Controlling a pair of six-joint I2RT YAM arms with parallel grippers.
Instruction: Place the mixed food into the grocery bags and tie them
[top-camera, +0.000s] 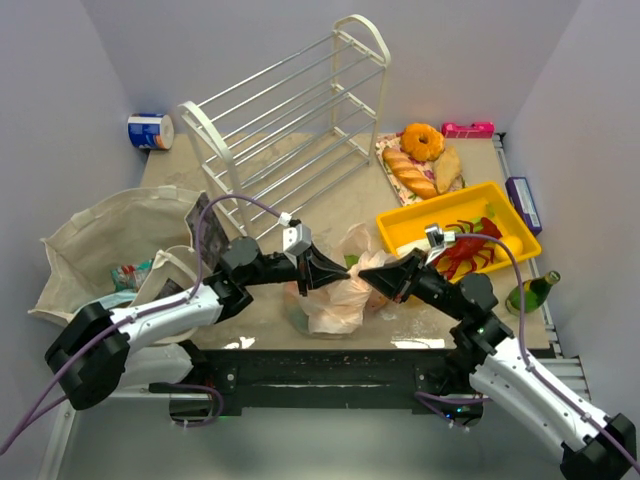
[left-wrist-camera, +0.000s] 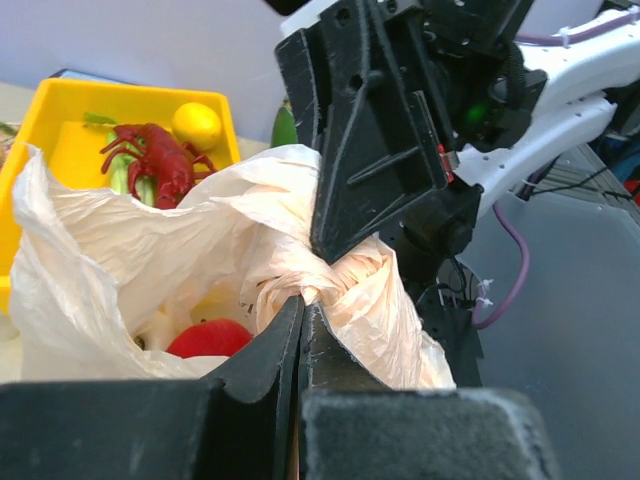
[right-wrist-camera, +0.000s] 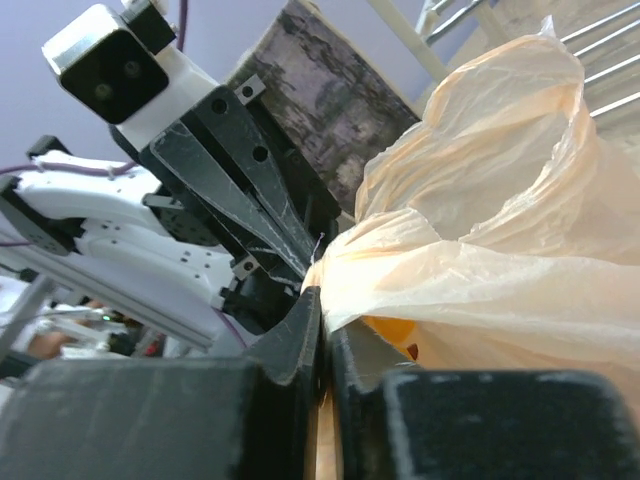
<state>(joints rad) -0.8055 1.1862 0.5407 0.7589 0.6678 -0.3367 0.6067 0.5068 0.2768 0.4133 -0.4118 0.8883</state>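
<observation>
The peach-pink plastic grocery bag (top-camera: 335, 300) stands at the table's front middle, its top gathered into a twisted bunch. My left gripper (left-wrist-camera: 303, 302) is shut on that bunched plastic (left-wrist-camera: 330, 275). My right gripper (right-wrist-camera: 322, 297) comes from the opposite side, jaws pressed on the same peach film (right-wrist-camera: 400, 255). In the top view the left gripper (top-camera: 347, 277) and right gripper (top-camera: 363, 272) meet tip to tip above the bag. Inside it lie a red apple (left-wrist-camera: 210, 338) and an orange fruit (right-wrist-camera: 390, 328). The beige cloth tote (top-camera: 100, 235) sags at the left with a snack packet (top-camera: 130, 273) in it.
A white wire rack (top-camera: 290, 120) stands upright across the back. To the right sits a yellow tray (top-camera: 505, 205) holding a red lobster (top-camera: 468, 250) and a yellow fruit (left-wrist-camera: 197, 125). Bread and a donut (top-camera: 425, 155) lie behind it. A green bottle (top-camera: 530, 292) rests at the right edge.
</observation>
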